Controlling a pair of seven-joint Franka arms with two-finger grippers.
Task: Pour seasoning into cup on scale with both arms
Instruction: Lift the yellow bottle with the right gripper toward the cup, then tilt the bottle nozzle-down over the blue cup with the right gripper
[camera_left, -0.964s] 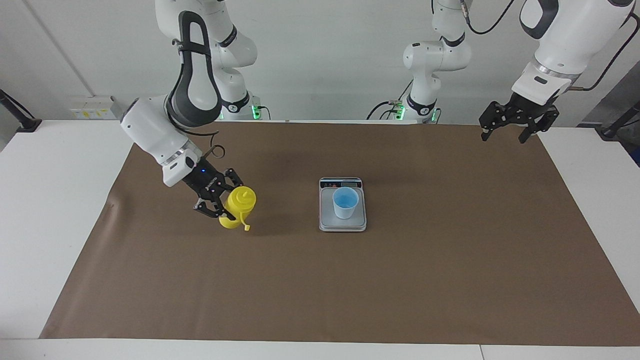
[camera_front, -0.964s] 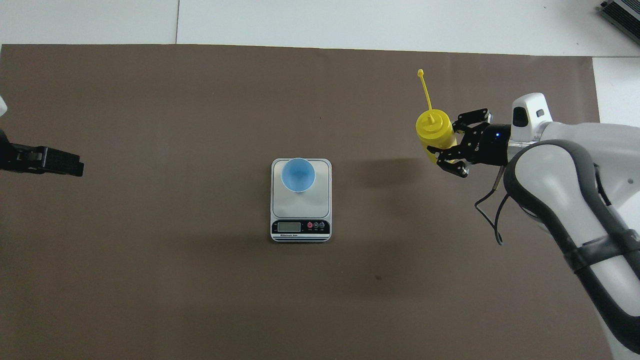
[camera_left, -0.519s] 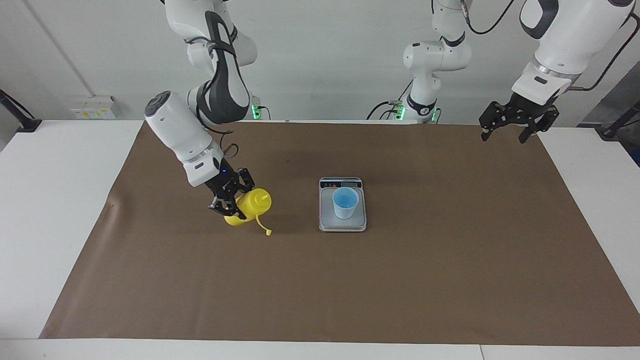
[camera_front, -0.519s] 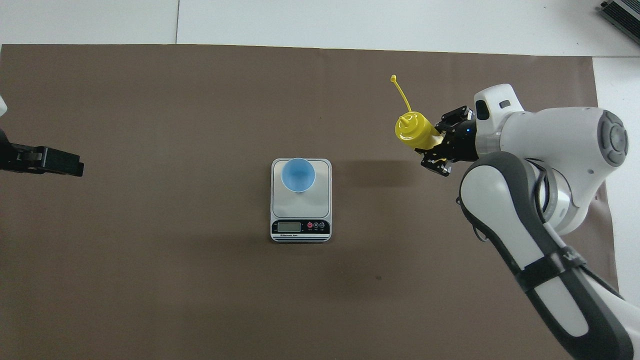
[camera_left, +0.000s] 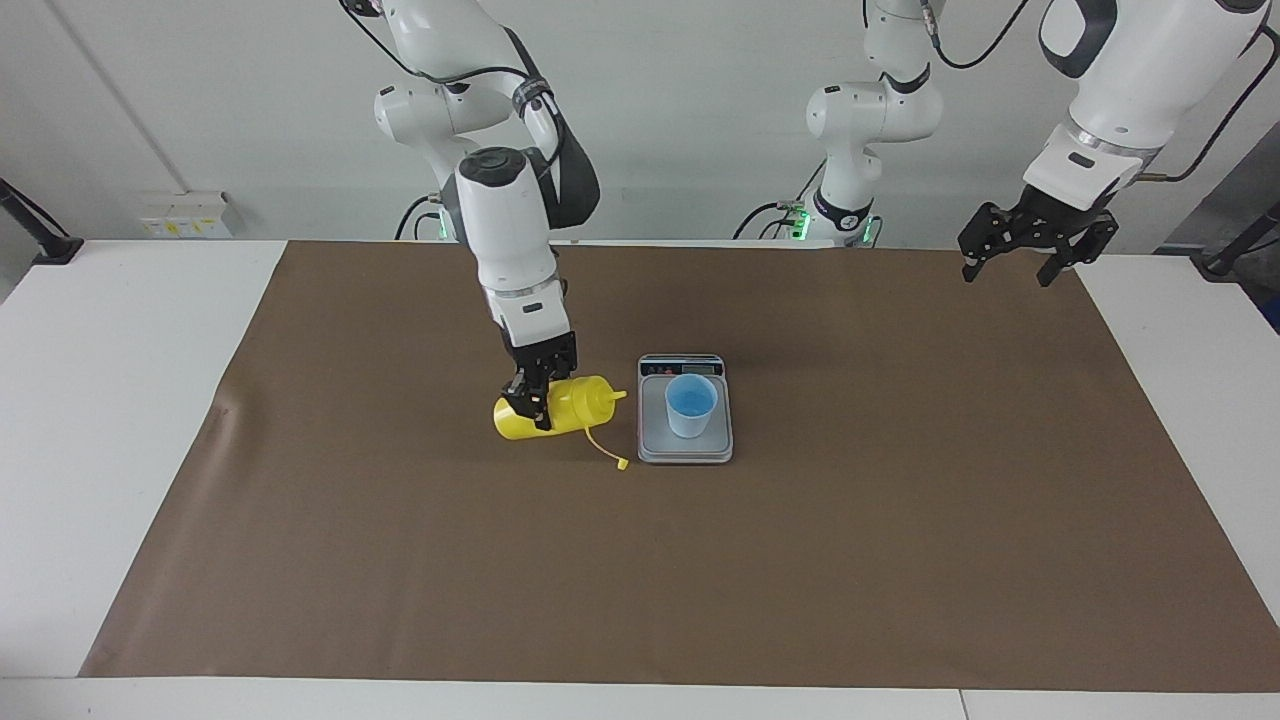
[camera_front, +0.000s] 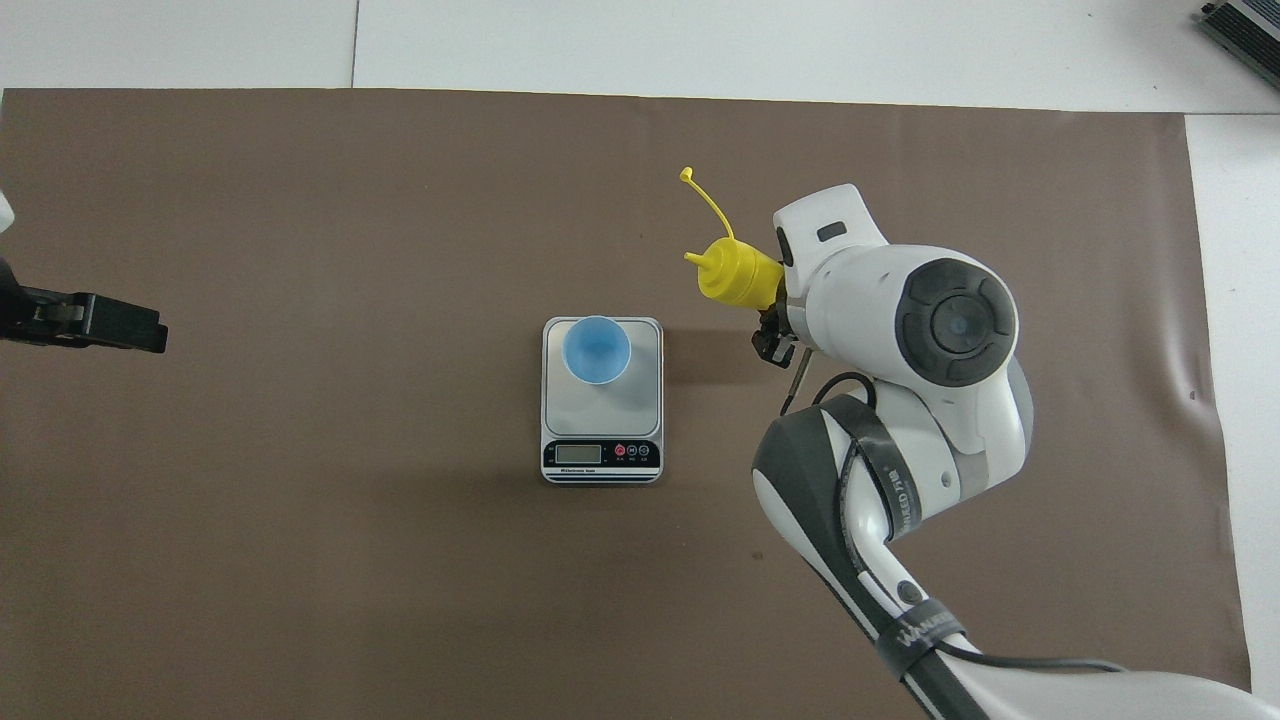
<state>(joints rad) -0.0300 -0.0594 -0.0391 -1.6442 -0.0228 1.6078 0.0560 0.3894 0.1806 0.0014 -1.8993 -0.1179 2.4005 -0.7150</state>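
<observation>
My right gripper (camera_left: 540, 400) is shut on the yellow seasoning bottle (camera_left: 575, 405) and holds it on its side well above the mat, beside the scale toward the right arm's end. The nozzle points at the pale blue cup (camera_left: 691, 405), short of it. The tethered cap (camera_left: 621, 465) sticks out sideways. The cup stands on the silver scale (camera_left: 685, 448). In the overhead view the bottle (camera_front: 735, 275) sticks out from under the right wrist, with the cup (camera_front: 596, 349) on the scale (camera_front: 630, 405). My left gripper (camera_left: 1010, 262) waits open and empty, raised over the mat's edge.
A brown mat (camera_left: 640, 580) covers the white table (camera_left: 110, 400). The scale's dark display strip (camera_front: 600, 455) faces the robots. The left gripper shows at the edge of the overhead view (camera_front: 90, 322).
My right arm has swung the bottle toward the scale and tipped it from nearly upright onto its side, nozzle toward the cup. The left arm has not moved.
</observation>
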